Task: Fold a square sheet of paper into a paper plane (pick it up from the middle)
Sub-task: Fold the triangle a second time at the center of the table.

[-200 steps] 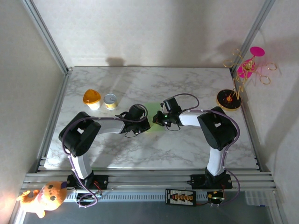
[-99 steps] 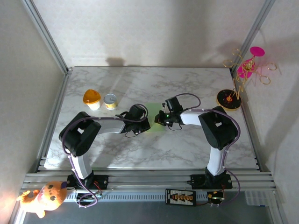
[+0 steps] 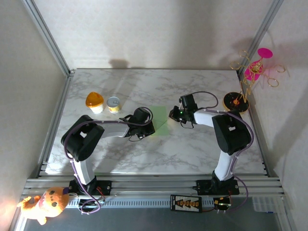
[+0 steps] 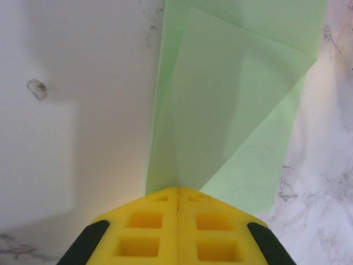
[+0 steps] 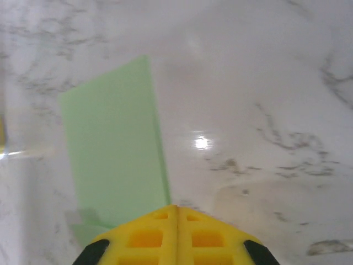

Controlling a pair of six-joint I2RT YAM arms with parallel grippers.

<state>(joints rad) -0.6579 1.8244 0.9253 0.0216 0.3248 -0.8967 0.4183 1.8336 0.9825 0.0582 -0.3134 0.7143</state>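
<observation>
The square sheet of paper [image 3: 160, 119], pale green and partly folded over itself, lay flat near the middle of the marble table [image 3: 192, 149], between the two arms. The left gripper [image 3: 147, 127] had its yellow fingers [image 4: 149, 226] pressed together, tips at the sheet's near point in the left wrist view. The right gripper [image 3: 173, 114] also had its jaws closed, tips just at the paper's right edge. An orange-lidded cup [image 3: 95, 101] and a small tin [image 3: 113, 104] stood well apart to the left.
</observation>
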